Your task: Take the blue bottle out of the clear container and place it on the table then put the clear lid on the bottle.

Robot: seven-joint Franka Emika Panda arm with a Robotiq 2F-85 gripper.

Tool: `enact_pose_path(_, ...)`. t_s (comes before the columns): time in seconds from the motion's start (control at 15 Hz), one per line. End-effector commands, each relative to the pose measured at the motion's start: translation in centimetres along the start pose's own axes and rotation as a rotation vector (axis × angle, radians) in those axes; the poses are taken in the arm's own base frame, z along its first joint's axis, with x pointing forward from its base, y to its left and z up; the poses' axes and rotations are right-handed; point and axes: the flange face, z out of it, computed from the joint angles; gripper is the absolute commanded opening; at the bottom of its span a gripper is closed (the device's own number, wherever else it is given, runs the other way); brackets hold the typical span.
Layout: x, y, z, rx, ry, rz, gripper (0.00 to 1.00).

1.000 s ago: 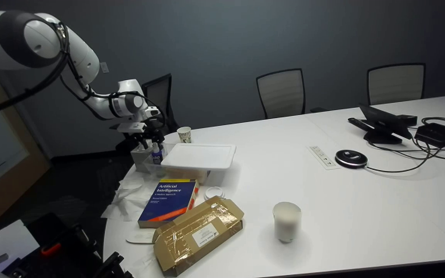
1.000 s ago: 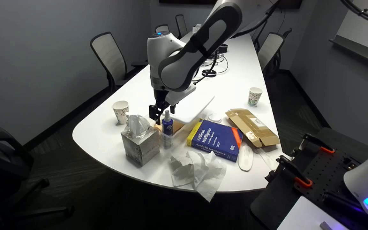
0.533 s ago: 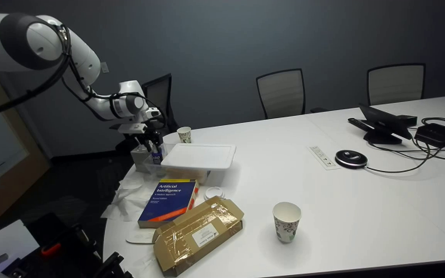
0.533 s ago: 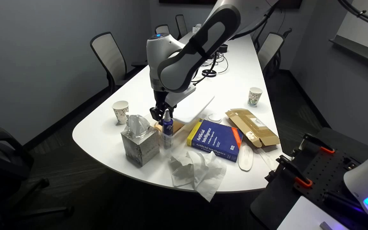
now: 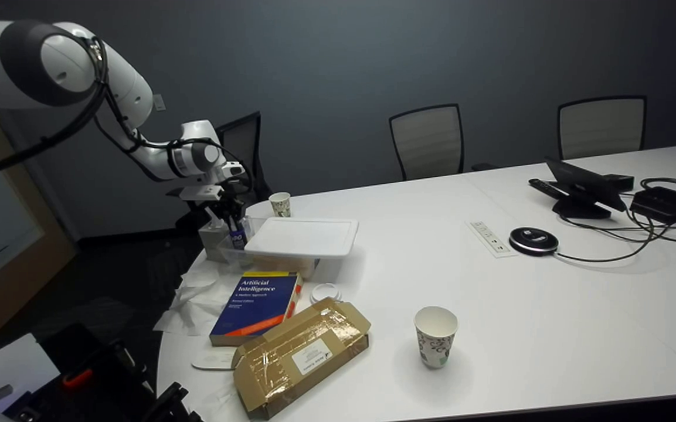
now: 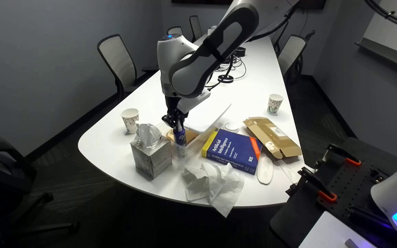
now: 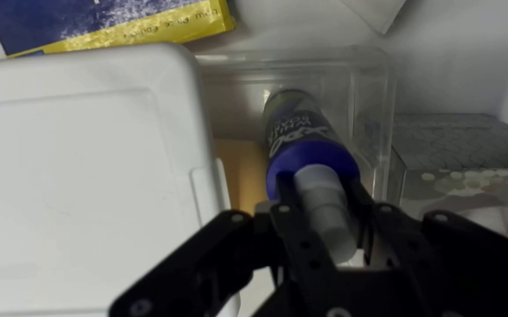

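The blue bottle [image 7: 311,154] stands in the clear container [image 7: 388,88], at its uncovered end, leaning slightly. Its whitish cap points up between the black fingers of my gripper [image 7: 320,182], which are shut on the bottle's top from both sides. In both exterior views the gripper [image 6: 177,125] comes down from above onto the bottle [image 6: 180,137]. A white lid [image 7: 82,176] lies tilted over the rest of the container. No clear lid can be made out. The white table [image 5: 408,246] carries all of this.
A silver tissue box [image 6: 152,158] stands close beside the container. A thick blue book [image 6: 232,150], crumpled tissue [image 6: 213,182], an opened cardboard box [image 5: 302,357] and paper cups [image 5: 435,337] lie or stand around. Something tan [image 7: 245,171] shows inside the container.
The gripper came down a little over the bottle, then its fingers closed in from wide apart onto the top. The bottle has shifted and tipped slightly.
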Motion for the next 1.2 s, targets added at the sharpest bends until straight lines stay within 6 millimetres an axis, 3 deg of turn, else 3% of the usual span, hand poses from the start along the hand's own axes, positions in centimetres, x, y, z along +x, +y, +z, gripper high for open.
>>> enact_pose_path(0.0, 0.5, 0.2, -0.7, 0.017, -0.02, -0.002, 0.08)
enact_pose_path(0.33, 0.7, 0.7, -3.9, 0.014, 0.011, -0.023, 0.08)
enact_pose_path(0.8, 0.4, 0.5, -10.9, 0.012, 0.066, -0.07, 0.08)
enact_pose_path(1.13, -0.9, -0.4, -15.5, 0.043, 0.099, -0.124, 0.08)
